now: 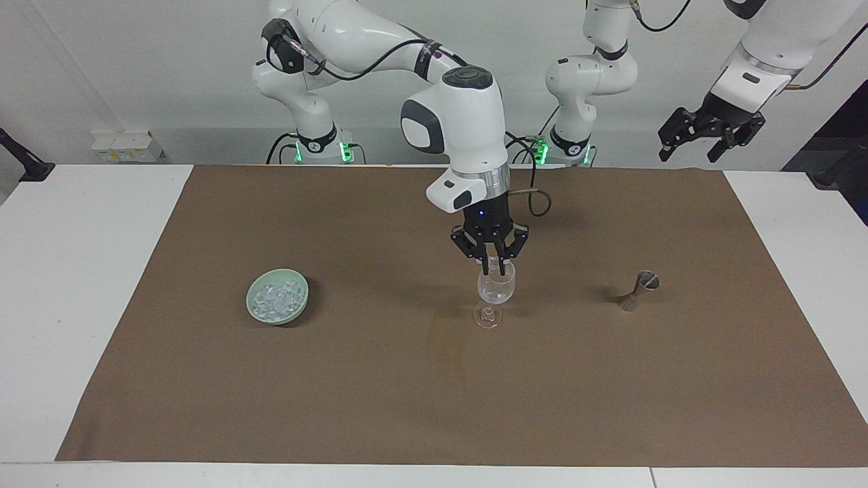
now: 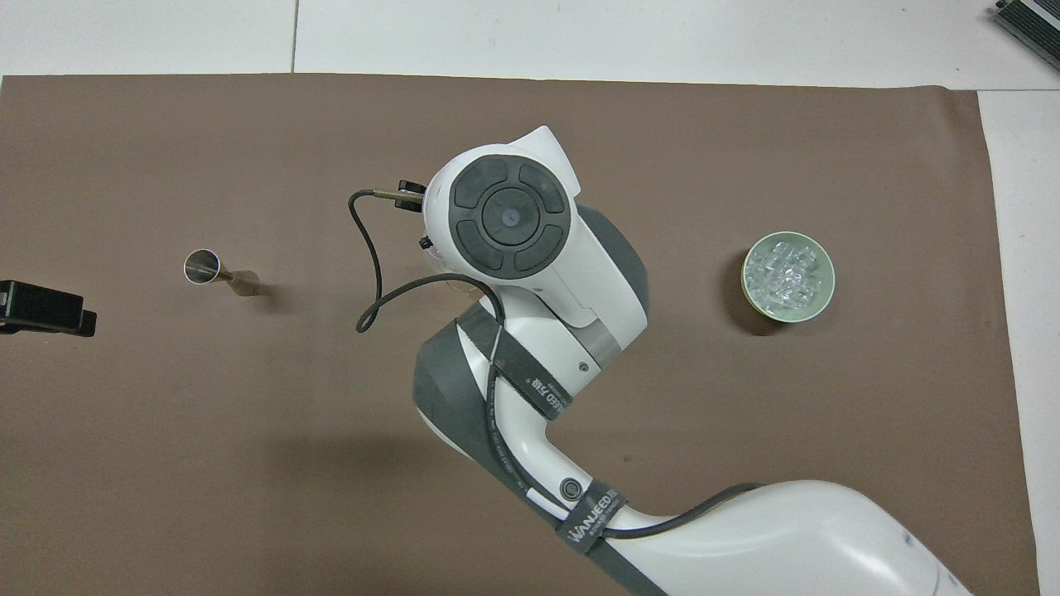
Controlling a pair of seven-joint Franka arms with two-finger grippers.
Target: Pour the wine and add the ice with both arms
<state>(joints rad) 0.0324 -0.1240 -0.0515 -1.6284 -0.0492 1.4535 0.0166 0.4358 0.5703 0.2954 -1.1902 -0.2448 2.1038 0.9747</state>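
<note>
Ice [image 1: 277, 299]: small clear lumps heaped in the pale green bowl [image 1: 303, 298], toward the right arm's end of the table [image 1: 81, 285]. Right end effector [image 1: 496, 271] is closed w/ tips at the rim of the stemmed glass [image 1: 496, 290]; can't tell if a lump is pinched. Step looks like adding ice; next calls for opening over the cup. Left end effector [image 1: 711, 135] waits open, raised.

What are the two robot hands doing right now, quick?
Right gripper: shut on a small piece of ice, at the wine glass's mouth.
Left gripper: open, empty, waiting up high.
</note>
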